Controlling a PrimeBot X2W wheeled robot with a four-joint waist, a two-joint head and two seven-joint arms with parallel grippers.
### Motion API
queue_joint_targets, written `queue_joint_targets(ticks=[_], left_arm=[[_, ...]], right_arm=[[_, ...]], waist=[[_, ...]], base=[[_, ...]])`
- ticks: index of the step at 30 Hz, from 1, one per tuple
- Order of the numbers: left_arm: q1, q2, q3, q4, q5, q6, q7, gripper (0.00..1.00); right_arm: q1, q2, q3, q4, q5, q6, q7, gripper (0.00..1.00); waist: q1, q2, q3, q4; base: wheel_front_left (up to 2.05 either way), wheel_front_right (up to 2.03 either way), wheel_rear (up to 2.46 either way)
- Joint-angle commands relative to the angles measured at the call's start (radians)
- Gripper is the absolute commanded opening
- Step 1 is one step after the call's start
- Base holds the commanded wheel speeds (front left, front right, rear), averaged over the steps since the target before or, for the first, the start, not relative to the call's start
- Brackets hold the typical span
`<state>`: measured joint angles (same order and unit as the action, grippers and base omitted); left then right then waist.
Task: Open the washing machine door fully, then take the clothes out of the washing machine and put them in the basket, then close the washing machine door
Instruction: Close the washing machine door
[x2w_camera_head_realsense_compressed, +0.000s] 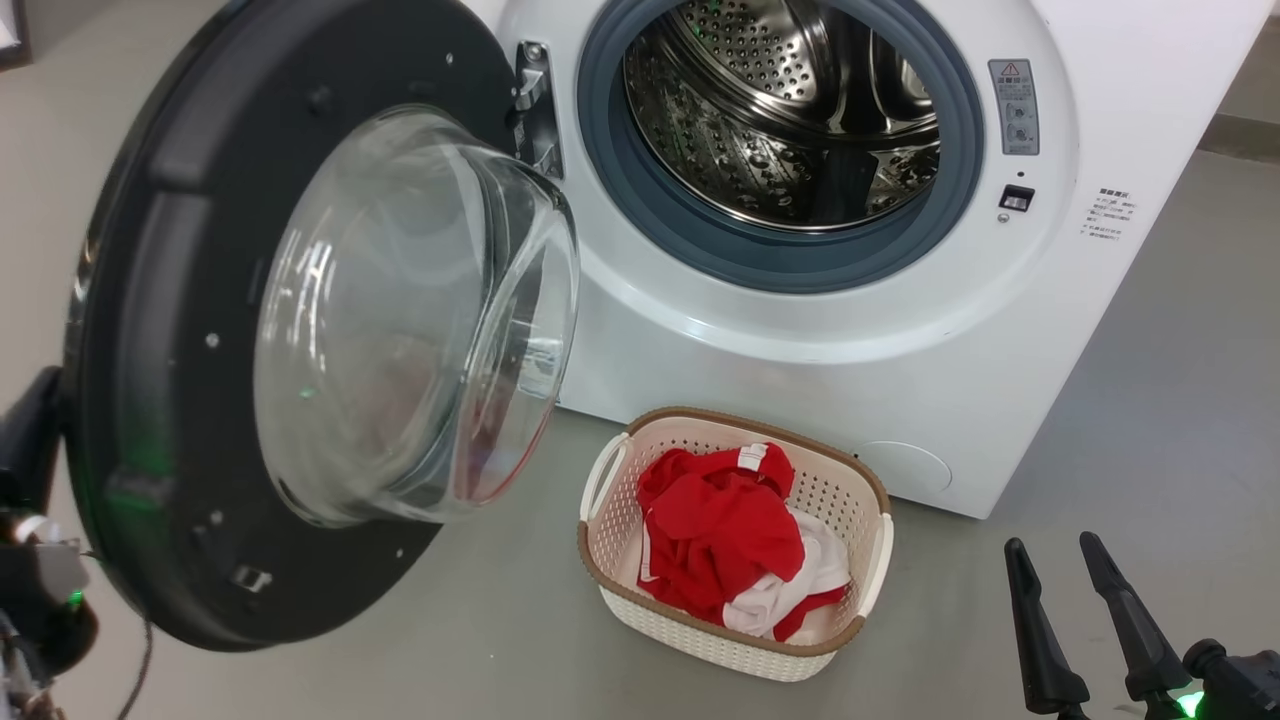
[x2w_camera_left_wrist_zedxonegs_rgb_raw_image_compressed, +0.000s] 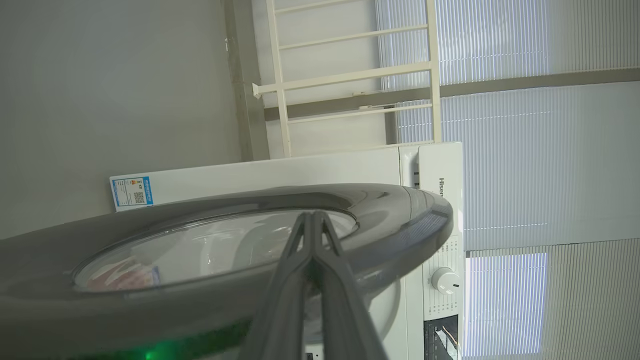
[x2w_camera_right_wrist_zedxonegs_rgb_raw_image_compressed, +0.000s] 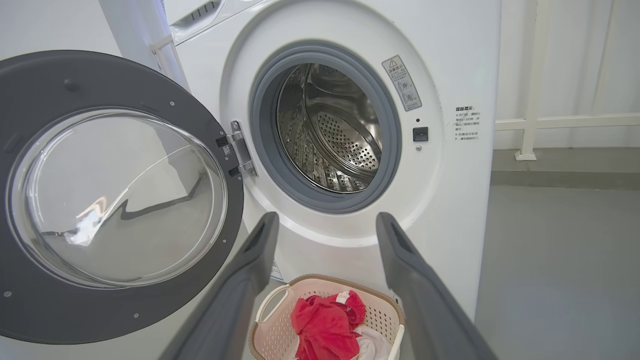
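Over at nine o'clock, the left gripper (x2w_camera_left_wrist_zedxonegs_rgb_raw_image_compressed: 312, 216) has its two dark fingers pressed tight together with nothing between them. The tips lie across the outer face of the washing machine door (x2w_camera_head_realsense_compressed: 180, 300), right at the edge of the glass, though I can't tell whether they actually touch it. The door stands swung out wide to the left, black rim facing us, and its glass bowl window (x2w_camera_head_realsense_compressed: 400, 320) bulges towards three o'clock. It hangs from the hinge (x2w_camera_head_realsense_compressed: 535, 100) at nine o'clock of the opening.

Moving right, there's the washing machine (x2w_camera_head_realsense_compressed: 760, 370). Its grey rubber ring (x2w_camera_head_realsense_compressed: 940, 200) circles the mouth and the perforated steel drum (x2w_camera_head_realsense_compressed: 770, 130) gleams inside.

Straight down at six o'clock from that mouth, the basket (x2w_camera_head_realsense_compressed: 735, 418) sits on the grey floor (x2w_camera_head_realsense_compressed: 1150, 400), just in front of the machine. The clothes (x2w_camera_head_realsense_compressed: 720, 530) are in it, red piled over white.

Out at four o'clock from the basket, well apart from it, the right gripper (x2w_camera_head_realsense_compressed: 1052, 545) points up with its fingers spread wide, empty.
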<state>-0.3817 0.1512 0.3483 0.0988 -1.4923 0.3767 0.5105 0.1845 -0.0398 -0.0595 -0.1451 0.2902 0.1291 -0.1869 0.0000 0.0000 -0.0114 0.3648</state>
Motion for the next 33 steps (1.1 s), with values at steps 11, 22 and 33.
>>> queue_joint_targets(ticks=[11,22,33], left_arm=[[0.069,-0.060,-0.051,-0.212,-0.032,0.052,0.046,0.00],[0.119,-0.088,-0.100,-0.325,-0.064,0.078,0.046,0.00],[0.162,-0.098,-0.165,-0.410,-0.112,0.096,0.031,0.00]], right_arm=[[-0.031,-0.010,0.024,-0.014,0.006,0.002,-0.018,1.00],[-0.035,-0.010,0.026,-0.009,0.010,0.002,-0.022,1.00],[-0.041,-0.010,0.025,-0.003,0.013,0.002,-0.029,1.00]], waist=[[0.0000,0.0000,0.009,-0.010],[0.0000,0.0000,0.008,-0.035],[0.0000,0.0000,0.017,-0.065]], base=[[0.00,0.00,0.00],[0.00,0.00,0.00],[0.00,0.00,0.00]])
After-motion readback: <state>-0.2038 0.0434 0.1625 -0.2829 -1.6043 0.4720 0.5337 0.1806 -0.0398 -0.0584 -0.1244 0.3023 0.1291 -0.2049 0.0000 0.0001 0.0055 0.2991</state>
